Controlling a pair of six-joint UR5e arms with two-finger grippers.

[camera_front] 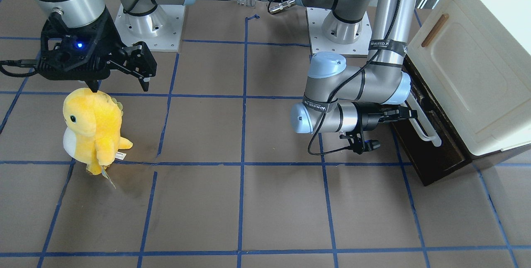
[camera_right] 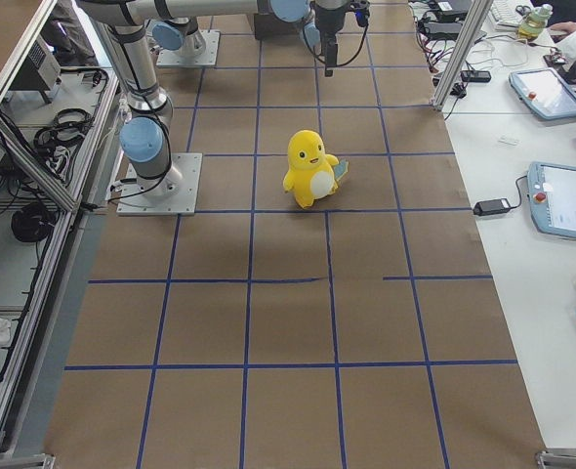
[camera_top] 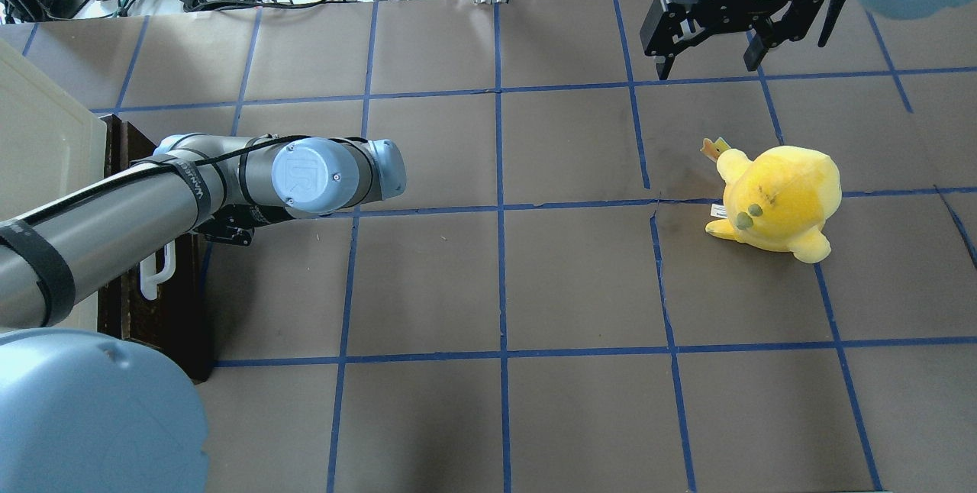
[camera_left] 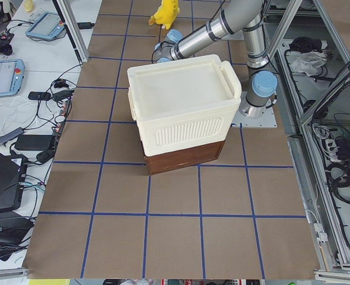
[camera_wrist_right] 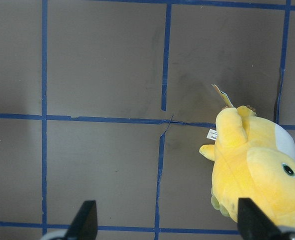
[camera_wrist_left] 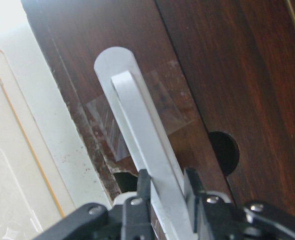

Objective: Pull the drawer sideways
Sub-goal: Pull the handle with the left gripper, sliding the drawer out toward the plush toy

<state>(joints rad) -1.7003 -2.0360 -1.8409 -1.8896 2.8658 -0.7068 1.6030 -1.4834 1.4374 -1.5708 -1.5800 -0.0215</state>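
The left gripper (camera_wrist_left: 165,186) is pinching the white bar handle (camera_wrist_left: 137,125) of the drawer (camera_front: 444,160) beneath the cream-white cabinet (camera_front: 468,77). It should be pulling straight and level, away from the cabinet. The right gripper (camera_top: 706,66) is hanging wide open.

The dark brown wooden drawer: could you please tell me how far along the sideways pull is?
Done: the approach, with the left hand at the long white bar handle. In hand: the grasp, that hand shut on the bar. Left: the pull itself; the dark brown wooden drawer sits close against the cream-white cabinet, no pale inner walls showing. The right hand hangs open, apart.
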